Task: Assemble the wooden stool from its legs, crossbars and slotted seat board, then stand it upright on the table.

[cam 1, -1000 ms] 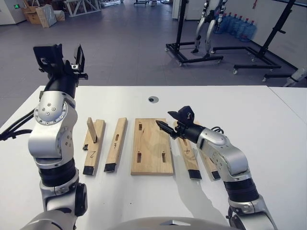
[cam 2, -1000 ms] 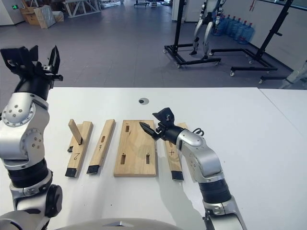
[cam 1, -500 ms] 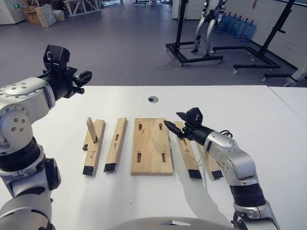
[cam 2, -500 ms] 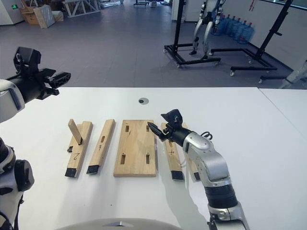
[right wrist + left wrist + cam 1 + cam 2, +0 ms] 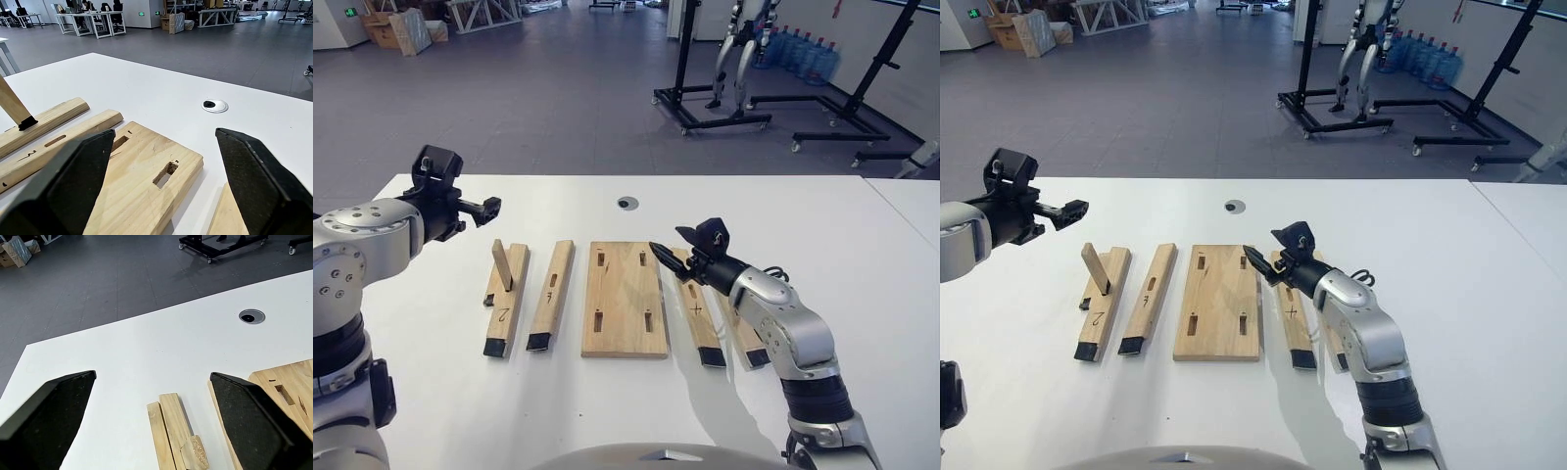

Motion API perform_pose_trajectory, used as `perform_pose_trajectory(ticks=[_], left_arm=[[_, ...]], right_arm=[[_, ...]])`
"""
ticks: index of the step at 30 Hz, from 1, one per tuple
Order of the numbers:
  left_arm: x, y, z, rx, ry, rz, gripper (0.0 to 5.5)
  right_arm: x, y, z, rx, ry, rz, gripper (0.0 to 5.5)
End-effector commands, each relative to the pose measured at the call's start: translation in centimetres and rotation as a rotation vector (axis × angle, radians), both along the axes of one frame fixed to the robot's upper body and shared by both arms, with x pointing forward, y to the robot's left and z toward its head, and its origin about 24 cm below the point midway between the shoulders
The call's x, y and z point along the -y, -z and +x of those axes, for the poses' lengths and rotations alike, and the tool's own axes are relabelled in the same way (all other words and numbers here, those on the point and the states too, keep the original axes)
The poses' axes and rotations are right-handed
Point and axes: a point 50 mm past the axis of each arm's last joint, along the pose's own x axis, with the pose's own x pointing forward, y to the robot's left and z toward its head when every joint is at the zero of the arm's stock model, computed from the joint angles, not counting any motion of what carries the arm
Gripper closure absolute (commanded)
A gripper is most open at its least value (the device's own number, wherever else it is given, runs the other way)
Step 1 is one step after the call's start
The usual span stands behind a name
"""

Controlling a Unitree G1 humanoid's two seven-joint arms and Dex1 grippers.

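Seat board is lying flat in the middle of the frame, slots up, long edges running away from me. Left of it, with thin strips of table between them, two legs sit side by side. There's the inner leg and the outer leg, which has a short crossbar sticking up out of it, leaning a bit. Right of the board a third leg lies just beside its long edge. A fourth leg sits past that, half hidden under my right arm. The black-capped ends I can see all point toward the bottom of the frame.

My right claw is open, fingers spread wide, sitting low at the board's upper right corner, over the seam between board and third leg. Can't tell if it's touching wood. My left claw is open too, up toward the upper left of the frame. It's over the white table, beyond the outer leg's far end and apart from it.

Room-wise, a wide stretch of white top runs from the fourth leg out to the table's right edge. One band lies between the parts and the far edge, where a round cable hole sits, and another band runs along the near edge.
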Motion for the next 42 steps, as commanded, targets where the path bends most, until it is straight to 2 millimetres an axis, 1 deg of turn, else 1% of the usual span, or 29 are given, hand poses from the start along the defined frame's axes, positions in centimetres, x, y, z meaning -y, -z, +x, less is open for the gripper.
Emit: perform_pose_trajectory(ticks=[1, 3, 4, 6, 9, 12, 15, 19, 21, 23, 27, 30, 36, 42], left_arm=[[0.9, 0.3, 0.0, -0.024, 0.053, -0.044, 0.54], [0.7, 0.8, -0.2, -0.043, 0.036, -0.036, 0.14], [0.5, 1.4, -0.4, -0.069, 0.022, -0.025, 0.11], [-0.2, 2.6, -0.8, -0.131, -0.014, -0.02, 0.11], [-0.4, 3.7, -1.2, -0.193, -0.033, -0.007, 0.11], [0.1, 4.9, -1.8, -0.254, -0.007, -0.025, 0.11], [0.6, 6.3, -2.9, -0.311, 0.013, -0.039, 0.11], [-0.1, 8.7, -4.8, -0.374, -0.107, -0.039, 0.11], [0.3, 10.5, -5.8, -0.418, -0.163, -0.087, 0.11], [1.0, 11.7, -6.4, -0.455, -0.208, -0.138, 0.11], [2.3, 12.8, -6.4, -0.498, -0.294, -0.184, 0.11], [2.8, 13.7, -6.2, -0.523, -0.361, -0.203, 0.11], [2.7, 15.8, -5.5, -0.545, -0.454, -0.191, 0.11], [2.7, 16.4, -4.6, -0.527, -0.453, -0.187, 0.11]], right_arm=[[-0.1, -0.3, 0.4, 0.013, 0.006, 0.009, 1.71], [-0.1, -0.3, 0.3, 0.013, 0.007, 0.012, 1.71], [0.0, -0.2, 0.3, 0.011, 0.011, 0.012, 1.71], [0.0, -0.1, 0.1, 0.009, 0.017, 0.013, 1.71], [-0.1, 0.1, 0.1, 0.008, 0.023, 0.016, 1.71], [-0.3, 0.2, -0.1, 0.007, 0.022, 0.021, 1.71], [-0.3, 0.4, -0.3, 0.004, 0.025, 0.022, 1.71], [-0.4, 0.6, -0.4, -0.002, 0.028, 0.019, 1.71], [-0.5, 0.7, -0.4, -0.004, 0.026, 0.02, 1.71], [-0.5, 0.7, -0.4, -0.006, 0.025, 0.019, 1.71], [-0.5, 0.6, -0.2, -0.003, 0.015, 0.012, 1.71], [-0.4, 0.4, 0.0, 0.0, 0.007, 0.006, 1.71], [-0.4, 0.3, 0.2, -0.002, -0.007, -0.002, 1.71], [-0.5, 0.1, 0.5, 0.002, -0.013, -0.002, 1.71]])
